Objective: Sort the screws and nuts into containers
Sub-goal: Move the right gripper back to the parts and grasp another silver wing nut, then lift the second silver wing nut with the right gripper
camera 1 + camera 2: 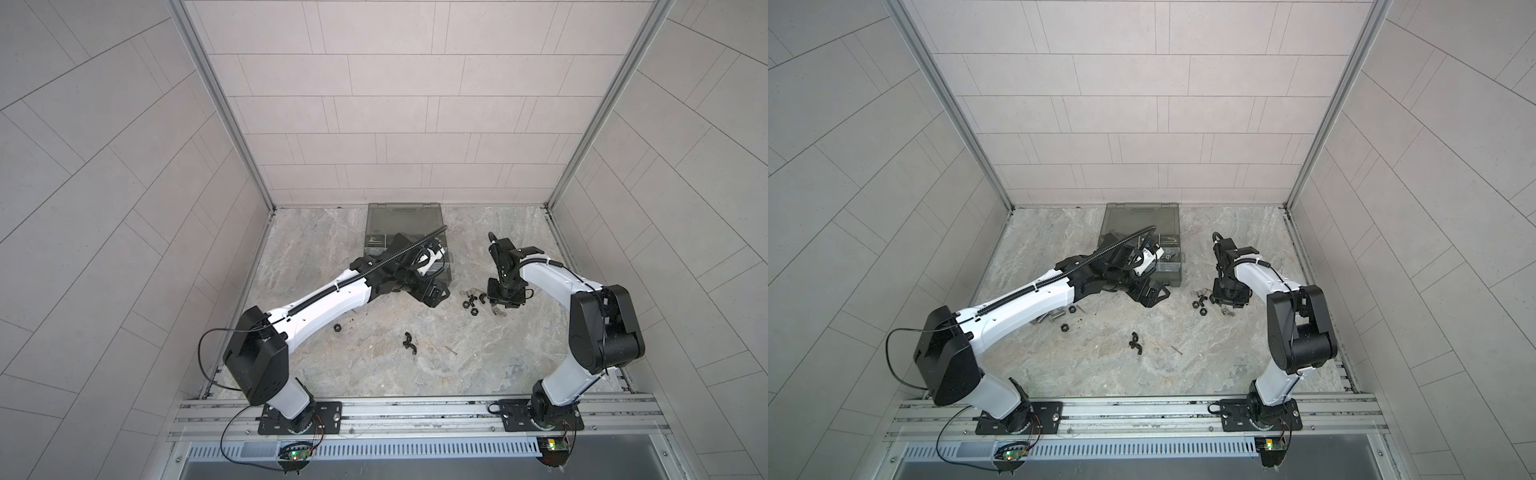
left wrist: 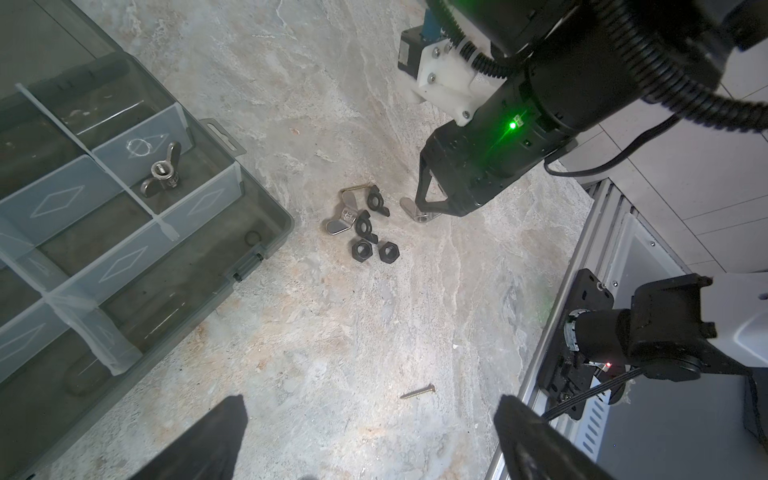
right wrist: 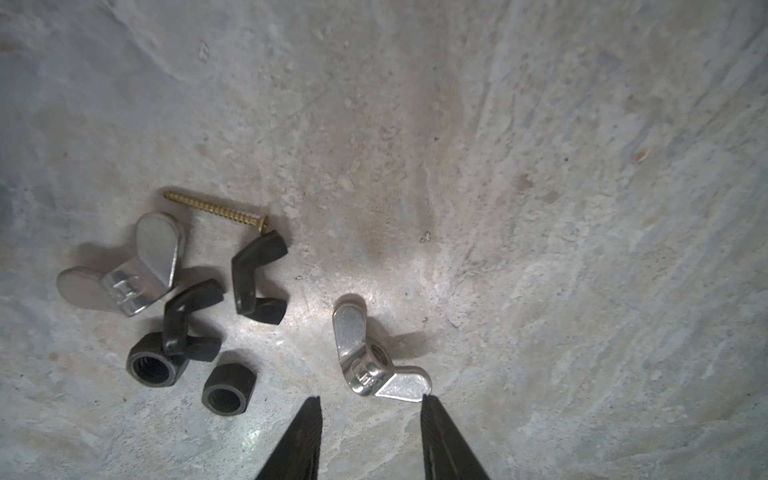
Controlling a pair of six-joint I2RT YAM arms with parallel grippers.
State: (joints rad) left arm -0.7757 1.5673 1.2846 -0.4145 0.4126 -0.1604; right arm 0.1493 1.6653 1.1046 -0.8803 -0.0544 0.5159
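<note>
My right gripper (image 3: 371,400) hangs low over the table, open, jaws a small gap apart. A silver wing nut (image 3: 374,357) lies just beyond its tips, one ear touching a fingertip (image 3: 428,405). Beside it lies a cluster: two black hex nuts (image 3: 156,365), two black wing nuts (image 3: 253,282), another silver wing nut (image 3: 124,270) and a brass screw (image 3: 216,212). The grey-green case (image 2: 266,216) has clear-walled containers; one holds a silver wing nut (image 2: 160,174). My left gripper (image 2: 370,415) is wide open and empty, near the case's front corner (image 1: 432,291).
A thin screw (image 2: 417,392) lies alone on the marble in front of the left gripper. Two black wing nuts sit mid-table. Silver bolts (image 1: 1050,318) show by the left forearm. The case's lid (image 1: 403,216) stands open against the back wall.
</note>
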